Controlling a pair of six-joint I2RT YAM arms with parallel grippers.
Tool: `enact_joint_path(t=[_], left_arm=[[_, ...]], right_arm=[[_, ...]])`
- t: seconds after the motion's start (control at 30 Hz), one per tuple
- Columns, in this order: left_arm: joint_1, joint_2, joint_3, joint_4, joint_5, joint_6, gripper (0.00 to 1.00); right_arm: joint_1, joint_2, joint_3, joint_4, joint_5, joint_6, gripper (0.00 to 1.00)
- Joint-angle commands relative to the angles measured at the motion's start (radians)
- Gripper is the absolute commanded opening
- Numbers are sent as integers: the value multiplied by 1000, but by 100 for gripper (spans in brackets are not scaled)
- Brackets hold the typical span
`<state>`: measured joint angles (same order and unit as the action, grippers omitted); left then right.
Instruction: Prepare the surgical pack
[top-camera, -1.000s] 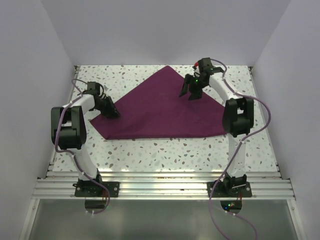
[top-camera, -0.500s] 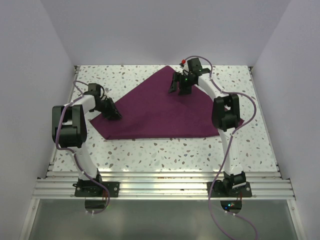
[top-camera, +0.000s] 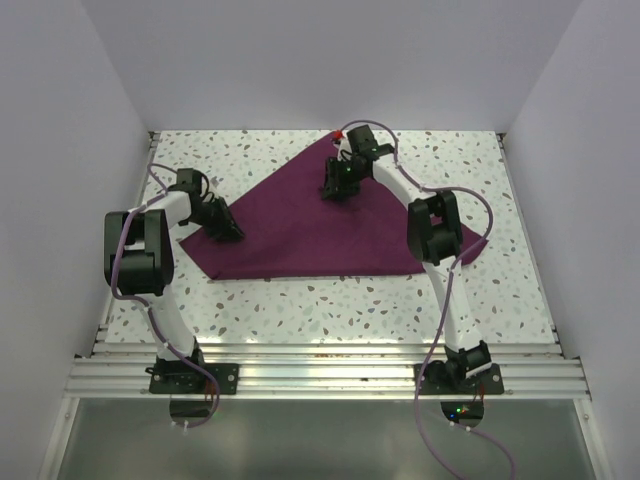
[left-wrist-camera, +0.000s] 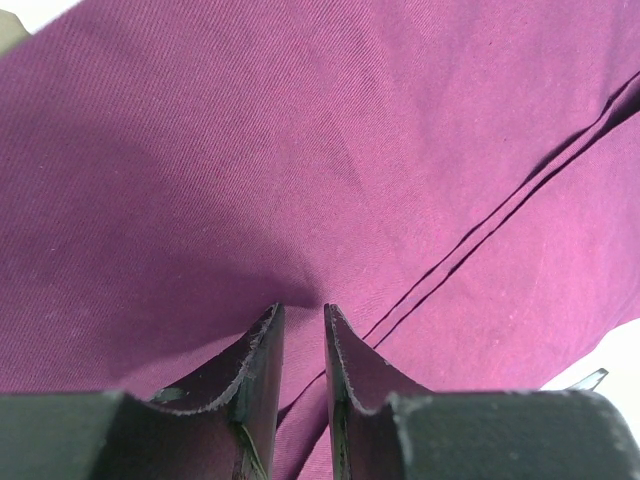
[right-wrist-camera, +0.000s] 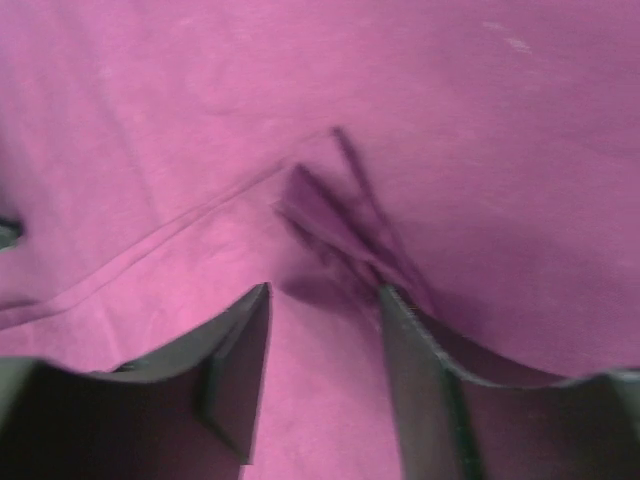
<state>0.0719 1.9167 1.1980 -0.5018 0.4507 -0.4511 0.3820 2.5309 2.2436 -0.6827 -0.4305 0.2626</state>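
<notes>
Right end effector (right-wrist-camera: 325, 291), released, shifted toward far corner of triangular plum-purple cloth sheet (top-camera: 310, 230), likely to regrasp; left end effector (left-wrist-camera: 303, 308): grip indeterminable.

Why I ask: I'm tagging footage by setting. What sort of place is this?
Probably a robotics test cell: left arm and right arm bolted to an aluminium rail, plain white walls boxing in a speckled table, one purple cloth.
</notes>
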Motion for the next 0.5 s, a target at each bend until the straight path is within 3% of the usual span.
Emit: enact_joint_path(t=[0.0,0.17,0.47], left_arm=[[8,-8,-5,9,13,28,27],[9,-8,-12,8,5,32,27],[9,-7,-14,6,6,34,27]], right_arm=[[-5,9,42,-20,90,-19,49],[-5,-3,34,-63,286,4,31],[-35,-40,-13,-118,473,39,27]])
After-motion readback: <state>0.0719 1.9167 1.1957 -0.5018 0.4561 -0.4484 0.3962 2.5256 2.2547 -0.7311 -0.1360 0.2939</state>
